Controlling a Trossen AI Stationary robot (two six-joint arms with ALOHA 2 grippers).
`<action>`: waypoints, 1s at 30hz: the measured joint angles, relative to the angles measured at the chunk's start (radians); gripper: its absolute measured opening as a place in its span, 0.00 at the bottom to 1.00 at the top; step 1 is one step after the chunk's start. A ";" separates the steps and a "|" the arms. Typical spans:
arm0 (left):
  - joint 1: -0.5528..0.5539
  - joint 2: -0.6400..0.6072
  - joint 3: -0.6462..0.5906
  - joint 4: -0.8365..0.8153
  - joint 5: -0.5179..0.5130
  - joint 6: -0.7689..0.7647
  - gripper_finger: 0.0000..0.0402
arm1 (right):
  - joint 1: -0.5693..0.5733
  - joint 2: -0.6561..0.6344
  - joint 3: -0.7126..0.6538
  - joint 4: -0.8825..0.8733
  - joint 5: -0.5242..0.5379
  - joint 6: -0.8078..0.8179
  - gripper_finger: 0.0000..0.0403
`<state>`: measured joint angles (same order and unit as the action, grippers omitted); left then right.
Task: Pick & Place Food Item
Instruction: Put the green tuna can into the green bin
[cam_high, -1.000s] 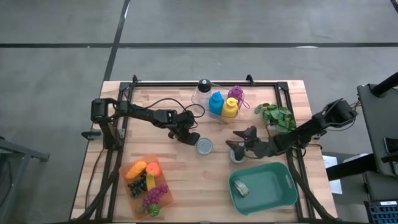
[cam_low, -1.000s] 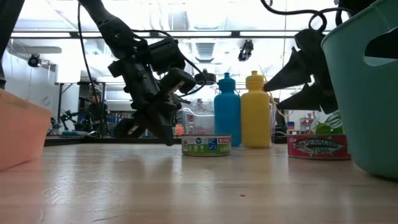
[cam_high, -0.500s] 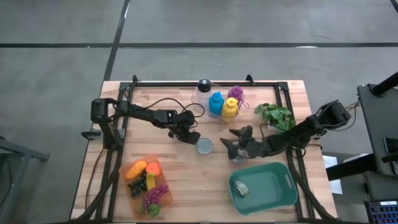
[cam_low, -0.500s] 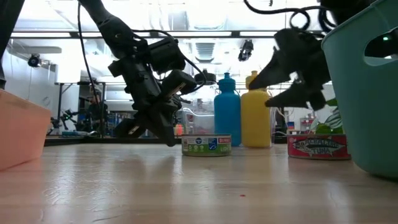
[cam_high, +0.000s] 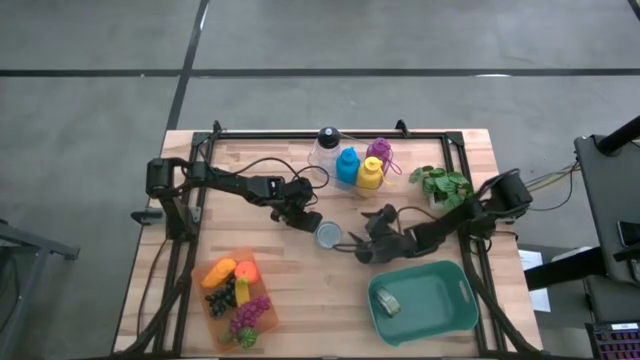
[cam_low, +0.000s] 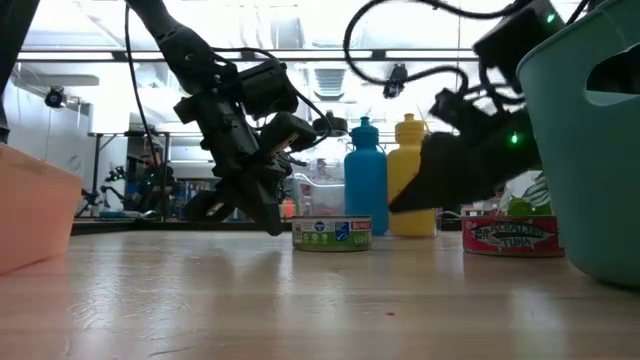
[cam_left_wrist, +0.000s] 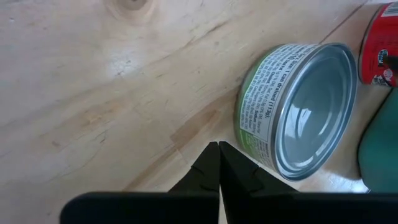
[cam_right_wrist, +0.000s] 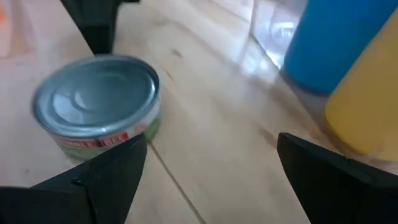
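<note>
The right gripper (cam_high: 358, 243) is hovering wide open over the wooden table (cam_high: 300, 290), the green-labelled can (cam_high: 328, 235) sitting just ahead. The left gripper (cam_high: 303, 222), fingers pressed together, is resting beside it. Ceiling lights are glowing behind.

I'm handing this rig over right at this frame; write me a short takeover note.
Left gripper: shut, empty, resting beside the green-label can.
Right gripper: open, empty, low over the table and pointed at that can, not yet around it.
Red-label can: on the table by the teal bin, hidden under the right arm from above.
Done: one item lies in the teal bin.
Left: green-label can and red-label can not yet placed. Orange tray of fruit sits untouched at the front left.
</note>
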<state>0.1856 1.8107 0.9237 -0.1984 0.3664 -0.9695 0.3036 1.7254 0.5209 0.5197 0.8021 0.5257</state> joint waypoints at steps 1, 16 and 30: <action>0.000 0.000 0.000 0.000 0.000 0.000 0.00 | -0.001 0.017 0.002 0.000 0.000 0.020 0.89; 0.000 0.000 0.000 0.000 -0.028 -0.003 0.00 | -0.057 0.106 0.057 0.002 -0.062 0.051 0.89; 0.000 0.000 0.000 0.028 -0.018 -0.007 0.00 | -0.069 0.102 0.053 0.003 -0.070 0.051 0.89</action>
<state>0.1856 1.8107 0.9237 -0.1701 0.3488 -0.9761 0.2344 1.8278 0.5742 0.5230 0.7321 0.5762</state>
